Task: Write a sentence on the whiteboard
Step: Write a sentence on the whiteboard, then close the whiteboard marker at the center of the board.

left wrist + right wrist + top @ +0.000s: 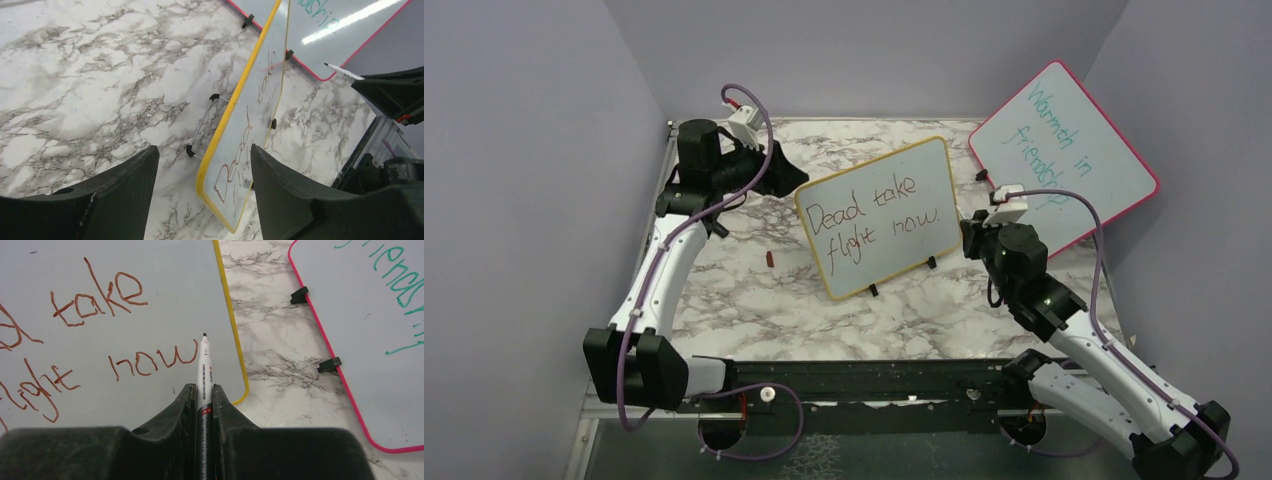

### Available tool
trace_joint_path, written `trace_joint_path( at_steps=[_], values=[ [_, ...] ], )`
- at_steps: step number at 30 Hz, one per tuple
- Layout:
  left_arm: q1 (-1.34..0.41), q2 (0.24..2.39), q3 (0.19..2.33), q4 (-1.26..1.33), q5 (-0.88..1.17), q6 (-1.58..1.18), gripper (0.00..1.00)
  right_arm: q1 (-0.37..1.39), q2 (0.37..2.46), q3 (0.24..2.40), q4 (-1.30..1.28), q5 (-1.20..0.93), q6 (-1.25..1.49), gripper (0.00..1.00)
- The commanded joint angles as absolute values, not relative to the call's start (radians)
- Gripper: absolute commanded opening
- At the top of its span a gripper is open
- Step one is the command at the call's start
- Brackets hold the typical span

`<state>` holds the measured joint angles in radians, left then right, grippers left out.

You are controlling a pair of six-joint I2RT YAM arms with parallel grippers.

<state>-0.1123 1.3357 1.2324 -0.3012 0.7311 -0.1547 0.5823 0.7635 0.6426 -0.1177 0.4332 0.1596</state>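
The whiteboard (879, 215), yellow-framed, stands tilted on black clip feet at mid-table. The sentence (874, 215) on it reads "Dead take flight now." in dark red-brown marker. My left gripper (792, 180) hovers at the board's upper left corner. In the left wrist view its fingers (120, 190) stand open, with the board's yellow corner (220, 175) seen between them, touching neither. At the board's right edge my right gripper (972, 230) is shut on a white marker (204, 365). The marker's tip points at the board just right of "now" (155, 360). Whether it touches does not show.
A second, pink-framed board (1064, 155) with teal handwriting leans at the back right, close behind my right arm. A small red cap-like piece (770, 259) lies on the marble table (754, 300) left of the whiteboard. Grey walls close in on three sides.
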Motion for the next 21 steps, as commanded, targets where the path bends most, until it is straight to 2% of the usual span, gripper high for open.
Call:
trace_joint_path(
  at_steps=[1,9,14,21],
  values=[
    [-0.109,1.230,1.183,-0.274,0.594,-0.224,0.71,0.578,0.745,0.669,-0.145,0.401,0.152,0.01],
    [-0.103,1.096,1.091,-0.389,0.221,-0.323,0.98,0.578,0.718,0.667,-0.158,0.393,0.155,0.00],
    [-0.099,1.068,1.031,-0.490,0.027,-0.372,0.99,0.578,0.690,0.667,-0.161,0.384,0.156,0.00],
    [-0.097,1.070,0.905,-0.511,-0.040,-0.403,0.98,0.578,0.673,0.655,-0.150,0.355,0.157,0.01]
  ],
)
